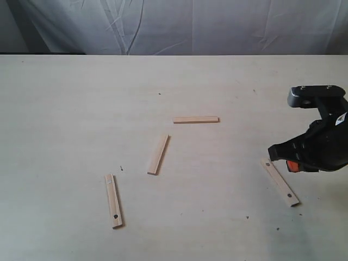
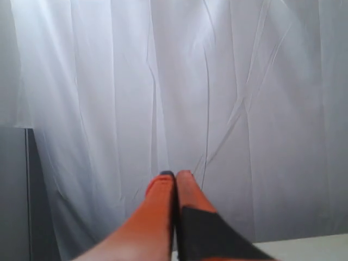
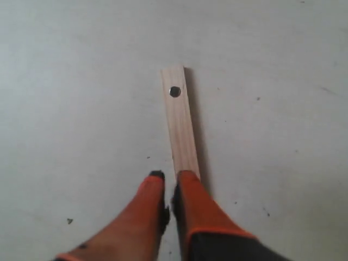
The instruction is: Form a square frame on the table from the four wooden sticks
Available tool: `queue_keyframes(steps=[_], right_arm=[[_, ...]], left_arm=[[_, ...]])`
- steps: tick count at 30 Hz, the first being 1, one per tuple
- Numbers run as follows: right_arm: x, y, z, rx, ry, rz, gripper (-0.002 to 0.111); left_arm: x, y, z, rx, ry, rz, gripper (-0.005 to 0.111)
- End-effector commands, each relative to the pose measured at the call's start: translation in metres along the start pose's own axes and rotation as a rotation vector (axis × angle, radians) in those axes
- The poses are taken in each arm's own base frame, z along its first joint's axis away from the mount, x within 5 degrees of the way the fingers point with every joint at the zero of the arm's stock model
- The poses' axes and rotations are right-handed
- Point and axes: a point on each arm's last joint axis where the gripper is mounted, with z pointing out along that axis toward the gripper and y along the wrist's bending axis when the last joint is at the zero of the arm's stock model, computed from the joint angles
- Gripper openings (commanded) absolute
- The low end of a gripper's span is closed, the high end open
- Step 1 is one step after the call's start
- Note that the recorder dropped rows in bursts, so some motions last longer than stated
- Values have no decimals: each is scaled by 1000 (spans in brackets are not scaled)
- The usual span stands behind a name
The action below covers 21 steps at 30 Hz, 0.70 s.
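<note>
R fingers [image 3: 191, 191] closed at rightmost stick [image 3: 181, 128] end.

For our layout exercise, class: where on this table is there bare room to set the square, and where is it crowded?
Widest bare patch: the table left of the top stick and slanted stick, above the left stick. Another lies between the slanted stick and right stick. Crowded: around the right hand.
</note>
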Motion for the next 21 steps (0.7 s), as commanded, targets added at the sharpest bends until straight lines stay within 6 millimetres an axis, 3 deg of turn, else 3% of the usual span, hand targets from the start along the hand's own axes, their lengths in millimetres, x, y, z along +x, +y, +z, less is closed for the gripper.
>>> queue_keyframes(steps=[1,5,7,9,11,14,17,21], right_arm=[[-4,-3,15,19,9,-10,31],[-6,-5,30,16,26,27,41],[-9,-5,35,12,44,36,41],[-14,-5,39,11,52,37,41],[-17,-5,43,8,69,36,41],[-17,-6,48,9,88,40,41],[-17,-7,55,14,94,44,41],[-14,-9,66,21,128,48,41]], left_arm=[[-6,-1,-1,10,-77,-11,0],[-13,3,1,-21,-54,-148,0],[-33,2,9,-16,102,-111,0],[-52,1,27,-4,260,-51,0],[-65,3,59,-1,503,5,0],[-57,3,95,1,848,15,0],[-30,3,125,6,1083,9,0],[9,2,143,13,1265,-4,0]])
